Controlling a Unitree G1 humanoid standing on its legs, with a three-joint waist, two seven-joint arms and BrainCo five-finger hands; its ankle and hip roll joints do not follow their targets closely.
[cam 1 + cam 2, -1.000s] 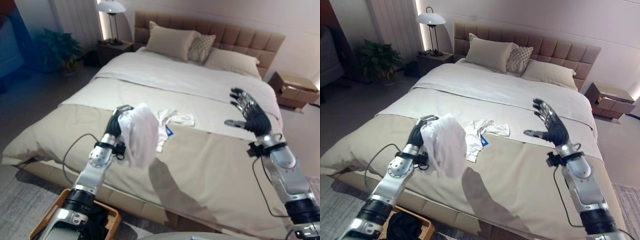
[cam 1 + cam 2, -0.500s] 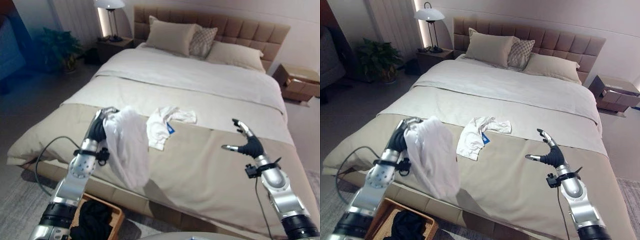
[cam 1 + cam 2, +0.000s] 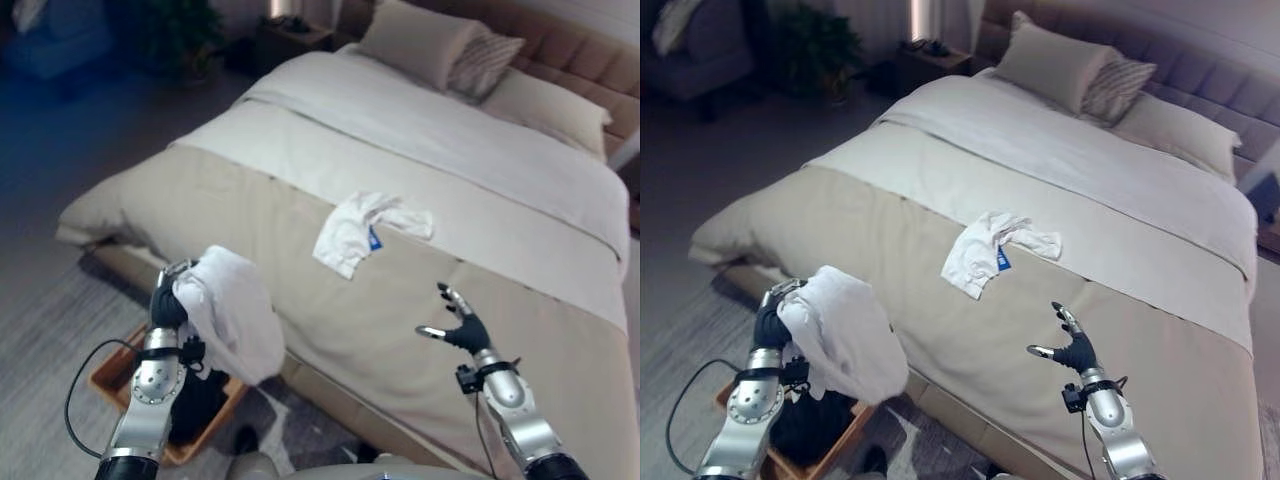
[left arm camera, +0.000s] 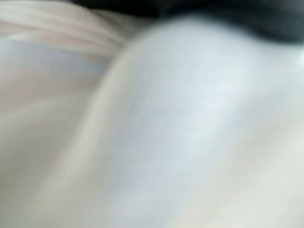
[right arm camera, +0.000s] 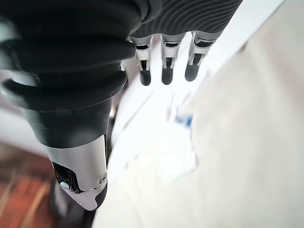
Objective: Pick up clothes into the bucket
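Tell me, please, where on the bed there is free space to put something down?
The beige blanket is bare between the left hand, shut on a white garment, and the white garment lying mid-bed. The white sheet below the pillows is also bare. The basket on the floor looks crowded with dark clothes. The open right hand hovers over the blanket.

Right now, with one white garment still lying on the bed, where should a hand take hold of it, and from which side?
Probably the bunched upper part of the white garment on the bed, taken from above: raised folds there give fingers something to close on. The open right hand hovers nearest; the left hand already holds a white cloth.
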